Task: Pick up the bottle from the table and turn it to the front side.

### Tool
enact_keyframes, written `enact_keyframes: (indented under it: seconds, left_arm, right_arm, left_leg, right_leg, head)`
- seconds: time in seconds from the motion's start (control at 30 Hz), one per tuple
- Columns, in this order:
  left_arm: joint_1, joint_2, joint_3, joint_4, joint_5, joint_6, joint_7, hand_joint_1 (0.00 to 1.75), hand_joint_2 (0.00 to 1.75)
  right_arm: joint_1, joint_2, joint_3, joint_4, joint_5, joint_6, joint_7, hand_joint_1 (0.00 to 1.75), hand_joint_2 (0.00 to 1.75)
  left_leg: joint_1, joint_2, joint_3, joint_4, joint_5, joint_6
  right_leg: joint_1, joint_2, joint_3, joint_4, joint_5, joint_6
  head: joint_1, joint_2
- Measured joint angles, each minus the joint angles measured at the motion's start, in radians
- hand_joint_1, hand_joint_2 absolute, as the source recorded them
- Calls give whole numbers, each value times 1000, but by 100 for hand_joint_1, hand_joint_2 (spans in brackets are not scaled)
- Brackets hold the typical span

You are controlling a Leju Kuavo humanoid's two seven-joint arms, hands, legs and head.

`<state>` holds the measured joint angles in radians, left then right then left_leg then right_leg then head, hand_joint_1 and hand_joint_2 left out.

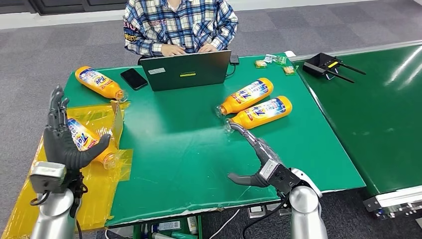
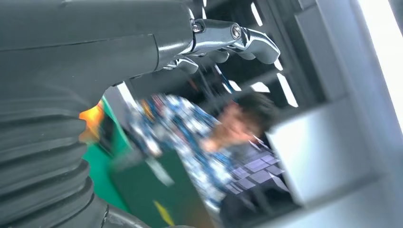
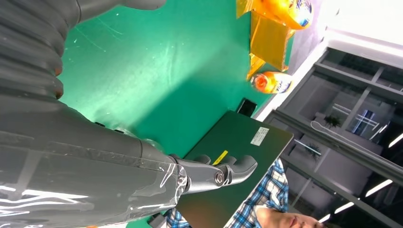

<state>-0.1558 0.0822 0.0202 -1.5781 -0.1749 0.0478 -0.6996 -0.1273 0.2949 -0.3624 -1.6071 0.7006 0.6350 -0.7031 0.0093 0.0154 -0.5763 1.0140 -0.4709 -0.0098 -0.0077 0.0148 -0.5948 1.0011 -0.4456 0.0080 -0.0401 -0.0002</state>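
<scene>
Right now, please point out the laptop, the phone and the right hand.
laptop (image 1: 186,71): head view, back of its lid.
phone (image 1: 133,78): head view, middle of its dark screen.
right hand (image 1: 259,160): head view, middle of the hand.

Right hand (image 1: 263,167) reaches with spread fingers (image 1: 244,130) toward the nearest bottle (image 1: 261,112) on the green table (image 1: 189,149).

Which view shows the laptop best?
Head view: the laptop stands whole and sharp at the table's far side, lid back toward the camera, a person typing behind it. Right wrist view shows the lid back too, partly hidden behind the right hand. Left wrist view gives only a blurred dark-green shape.
</scene>
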Motion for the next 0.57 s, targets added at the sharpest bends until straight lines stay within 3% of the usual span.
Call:
enact_keyframes:
  seconds: [0.1,0.23,0.57]
  left_arm:
    - [20,-5,0,-75,96,-99,-3,0,175]
    - [44,-16,-14,-127,81,-188,-3,0,175]
    - [71,-29,-88,-113,10,-199,-2,0,175]
  right_arm:
    - [-1,0,0,1,-4,0,0,0,175]
    - [-2,0,0,6,-18,0,0,0,175]
    - [6,0,0,3,-19,0,0,0,175]
  left_leg:
    - [0,0,0,0,0,0]
    - [0,0,1,0,0,0]
    - [0,0,0,0,0,0]
  right_leg:
    - [0,0,0,0,0,0]
    - [0,0,0,0,0,0]
    - [-1,0,0,0,0,0]
  head:
    - [0,0]
    - [0,0]
    - [0,0]
